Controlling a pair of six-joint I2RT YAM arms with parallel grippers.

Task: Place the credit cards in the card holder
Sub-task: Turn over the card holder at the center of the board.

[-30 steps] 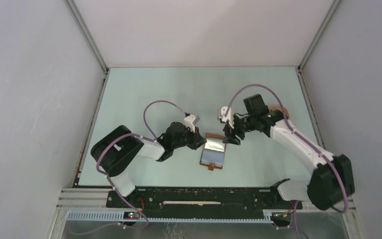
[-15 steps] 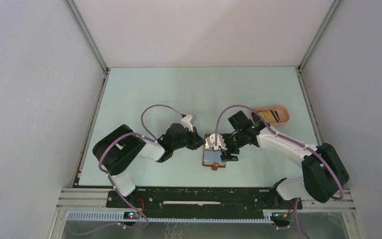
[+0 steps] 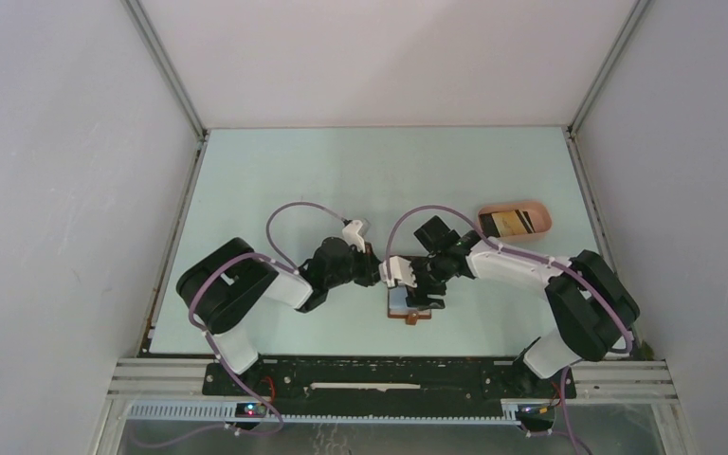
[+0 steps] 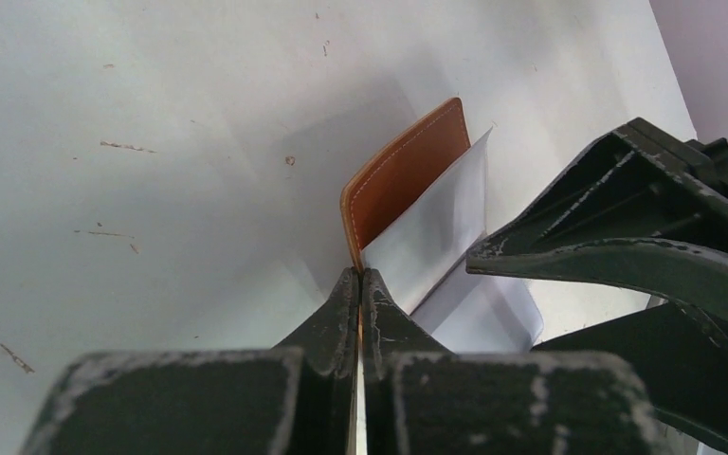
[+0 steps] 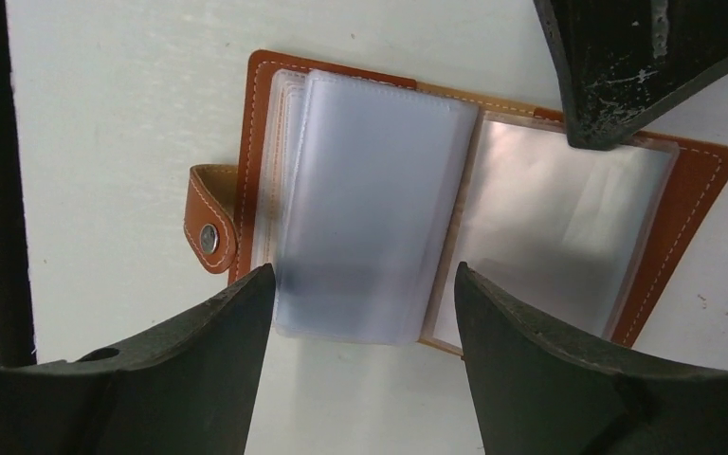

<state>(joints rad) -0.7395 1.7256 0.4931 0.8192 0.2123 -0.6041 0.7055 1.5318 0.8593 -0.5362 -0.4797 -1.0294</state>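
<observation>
I see my left gripper's [image 4: 358, 281] jaws pressed together on the edge of the card holder's [image 5: 550, 227] leather cover. My right gripper [image 5: 362, 284] hangs over its clear sleeves, jaws wide apart, gripping nothing. The holder lies open on the table [image 3: 341, 171]. The credit cards [image 3: 510, 225] sit in the pink tray [image 3: 540, 216], overlapping one another.

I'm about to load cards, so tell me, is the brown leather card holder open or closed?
Open: the brown leather card holder is spread apart, its clear plastic sleeves exposed and its snap tab unfastened.
</observation>
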